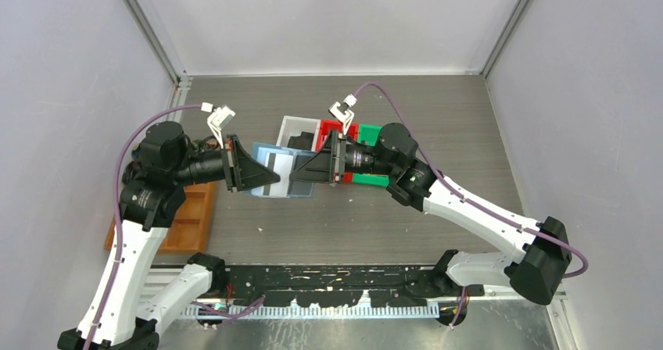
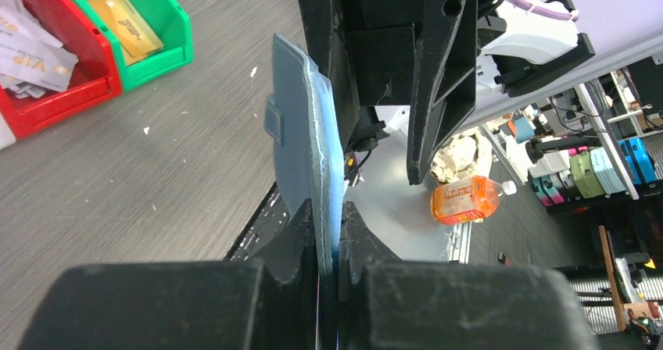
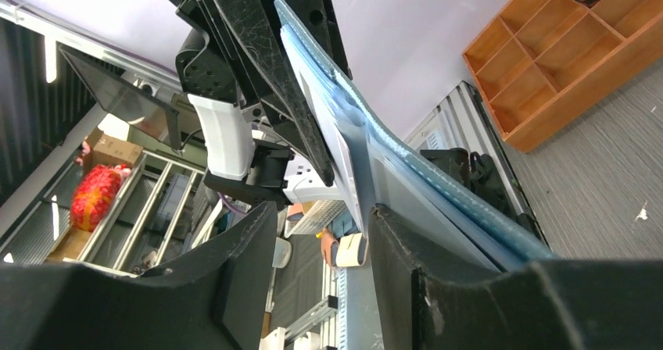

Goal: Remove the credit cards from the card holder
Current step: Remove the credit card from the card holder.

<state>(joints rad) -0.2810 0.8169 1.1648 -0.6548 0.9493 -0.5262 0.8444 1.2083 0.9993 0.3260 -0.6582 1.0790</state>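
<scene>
**Card holder held up between both arms, one card lined up for the pull**

We see the left end effector [image 1: 274, 180] clenched on one edge of the blue card holder [image 1: 288, 159]. It holds the holder roughly flat above the worktop [image 1: 352, 233], at the centre of the top view. We judge that this posture steadies the holder and turns its paler inner face, with the slots, upward.

The right end effector [image 3: 324, 217] meets it from the right of the frame, its jaws apart and not clamped. In its own wrist view a pale card [image 3: 338, 131] stands out of the holder and runs down into the gap, close to the right-hand finger. That suits a pinch and a draw along the slot.

A white bin [image 1: 293, 123], red bin [image 1: 328, 127] and green bin [image 1: 367, 131] sit just behind. At the upper left of the left wrist view, the green bin holds a gold card [image 2: 125, 26] and the red bin holds white printed cards [image 2: 35, 57]. They look to us like the drop places.

We cannot tell whether the right fingers already touch the pale card. Nor can we count the cards left in the slots: both wrist views show the holder nearly edge-on, and in the top view the end effectors cover its middle. The white bin's contents are dark and unclear. The orange-brown compartment tray [image 1: 191, 217], at the left of the top view, is partly hidden by the left arm.
</scene>
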